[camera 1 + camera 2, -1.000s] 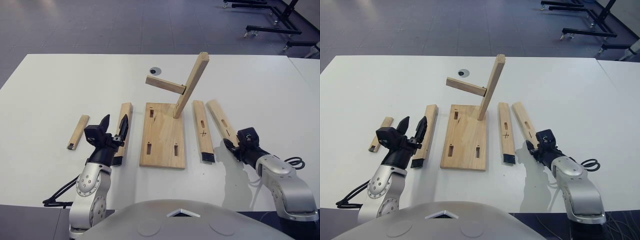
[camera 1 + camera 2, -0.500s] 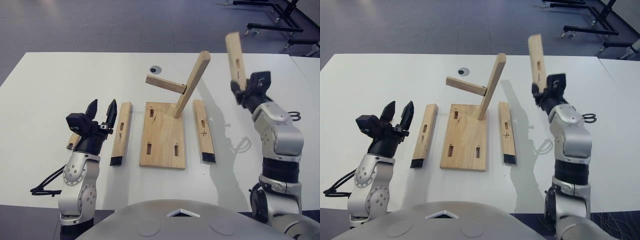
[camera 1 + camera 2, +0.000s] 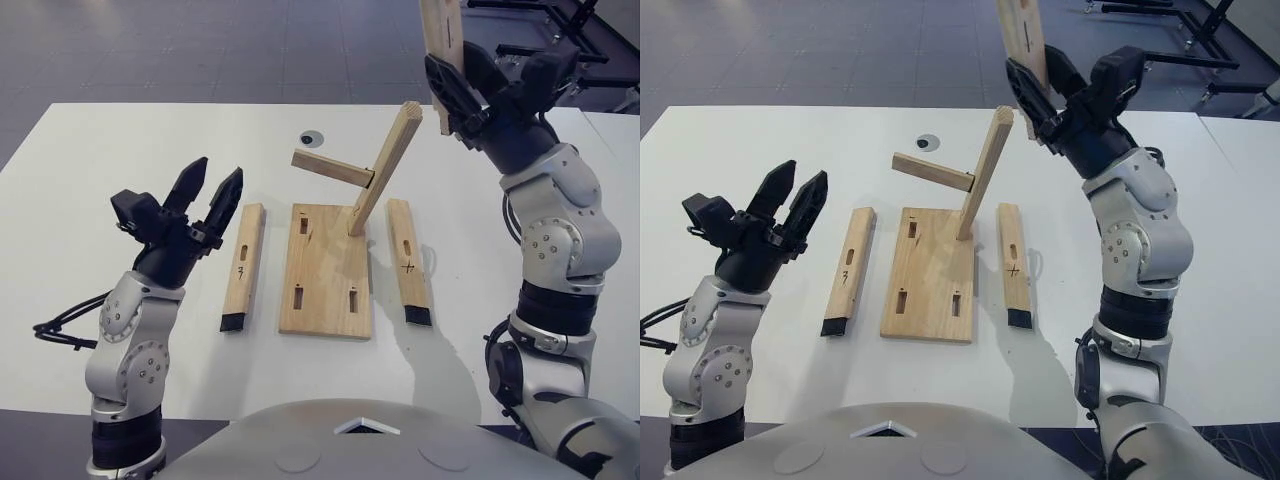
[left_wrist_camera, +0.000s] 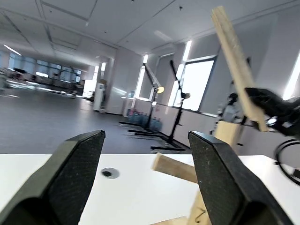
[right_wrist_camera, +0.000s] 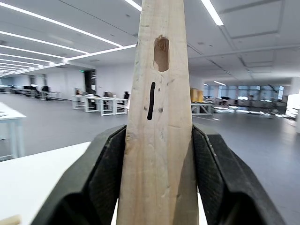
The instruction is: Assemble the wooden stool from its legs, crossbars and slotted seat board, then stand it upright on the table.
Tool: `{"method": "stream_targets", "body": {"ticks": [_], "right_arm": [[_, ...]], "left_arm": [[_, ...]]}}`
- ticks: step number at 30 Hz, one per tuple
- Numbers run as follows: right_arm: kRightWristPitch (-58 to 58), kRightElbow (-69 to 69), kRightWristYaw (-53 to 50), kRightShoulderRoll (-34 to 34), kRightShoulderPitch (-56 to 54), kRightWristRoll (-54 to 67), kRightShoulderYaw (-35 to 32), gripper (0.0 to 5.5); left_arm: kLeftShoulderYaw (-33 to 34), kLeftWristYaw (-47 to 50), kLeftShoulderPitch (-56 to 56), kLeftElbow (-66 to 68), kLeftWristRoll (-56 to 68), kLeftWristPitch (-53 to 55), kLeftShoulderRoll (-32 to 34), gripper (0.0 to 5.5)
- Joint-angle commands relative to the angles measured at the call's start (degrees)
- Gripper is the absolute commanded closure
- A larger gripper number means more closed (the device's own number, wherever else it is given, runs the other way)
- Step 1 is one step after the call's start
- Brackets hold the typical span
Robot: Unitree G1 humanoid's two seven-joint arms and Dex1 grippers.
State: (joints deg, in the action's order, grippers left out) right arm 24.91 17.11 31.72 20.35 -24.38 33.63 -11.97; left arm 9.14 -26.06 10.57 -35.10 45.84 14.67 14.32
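Observation:
The slotted seat board point(image 3: 325, 272) lies flat mid-table. One leg point(image 3: 383, 168) stands tilted in its far right slot, with a crossbar point(image 3: 330, 169) sticking out to the left. Two more legs lie flat, one on the left point(image 3: 243, 262) and one on the right point(image 3: 407, 258) of the board. My right gripper point(image 3: 455, 95) is shut on another leg point(image 3: 442, 40), holding it upright high above the table, just right of the standing leg. My left gripper point(image 3: 213, 193) hovers open and empty above the table, left of the left leg. In the right wrist view the held leg point(image 5: 159, 117) sits between both fingers.
A small round grey grommet point(image 3: 311, 139) sits in the table beyond the crossbar. A black cable point(image 3: 60, 330) hangs by my left arm near the table's front left. Wheeled black frames point(image 3: 560, 55) stand on the floor behind the table.
My right gripper picked the far right leg off the table and raised it high, swinging it over toward the standing leg. My left gripper rose off the table, staying open.

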Motion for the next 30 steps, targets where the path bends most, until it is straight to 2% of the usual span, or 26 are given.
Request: {"method": "stream_targets", "body": {"ticks": [1, 6, 11, 18, 30], "right_arm": [[-0.2, 3.7, 2.8, -0.6, 0.5, 3.3, 2.3, 3.45], [2.9, 8.1, 9.5, 0.4, 3.7, 8.0, 8.3, 3.45], [3.8, 7.8, 14.3, -0.3, 7.5, 10.1, 13.4, 3.45], [6.2, 3.5, 19.4, -1.4, 7.8, 15.3, 14.9, 3.45], [10.3, 1.4, 26.8, -0.3, 6.1, 17.5, 18.4, 3.45]], "left_arm": [[4.4, -3.1, -3.1, -1.2, 15.2, 5.4, 4.7, 2.24], [4.3, -4.7, -4.2, -0.6, 23.2, 11.1, 8.8, 2.24], [2.7, -6.6, -4.6, -0.6, 26.8, 14.3, 10.2, 2.24], [1.9, -8.6, -7.9, 1.8, 30.6, 16.4, 10.0, 2.24], [-0.9, -11.1, -11.5, 4.9, 27.4, 16.7, 9.0, 2.24]]}}
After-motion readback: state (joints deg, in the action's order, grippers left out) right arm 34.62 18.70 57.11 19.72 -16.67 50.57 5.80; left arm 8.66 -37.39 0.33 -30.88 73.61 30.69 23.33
